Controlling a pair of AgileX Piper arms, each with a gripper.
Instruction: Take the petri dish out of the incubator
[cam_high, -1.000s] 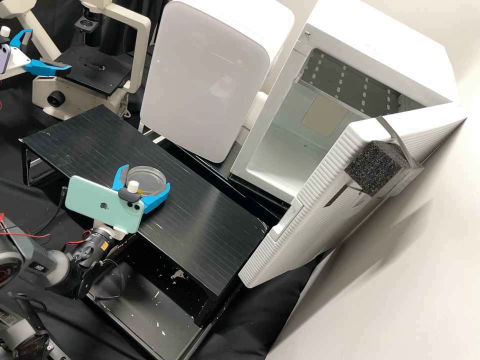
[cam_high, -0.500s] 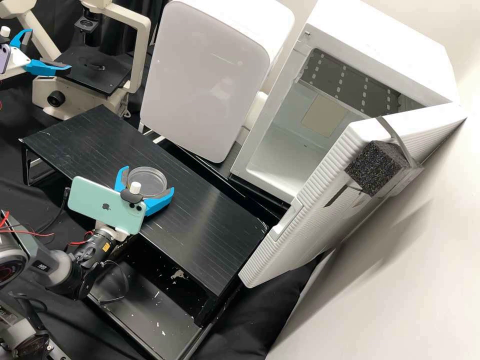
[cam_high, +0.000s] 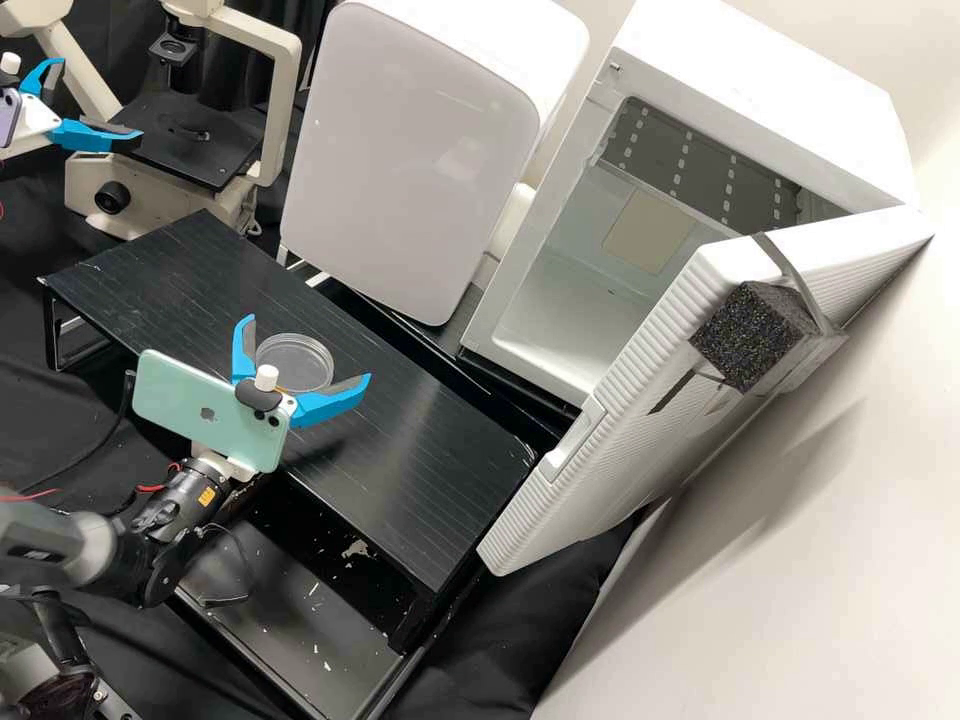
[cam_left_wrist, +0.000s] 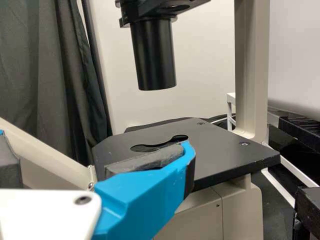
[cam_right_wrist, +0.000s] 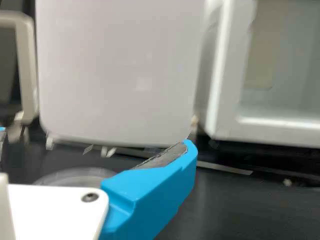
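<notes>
Dish out on the black platform, right claw wide open around it!
Nearest us, the right gripper (cam_high: 308, 349) stands with its blue fingers spread well apart and pinches nothing; whether either one brushes the rim, I cannot tell. Between them, flat on the slatted black platform (cam_high: 410, 470), sits the clear petri dish (cam_high: 295, 362), and this looks like the release, the job all but done! The next move, I'd say, calls for a clean, straight retreat, both fingers clearing the rim without a nudge. Further back, the incubator (cam_high: 483, 318) stands with its ribbed door (cam_high: 640, 440) swung open, and over by the microscope stage (cam_high: 190, 140) waits the left gripper (cam_high: 101, 98), fingers parted, nothing in its grasp.
</notes>
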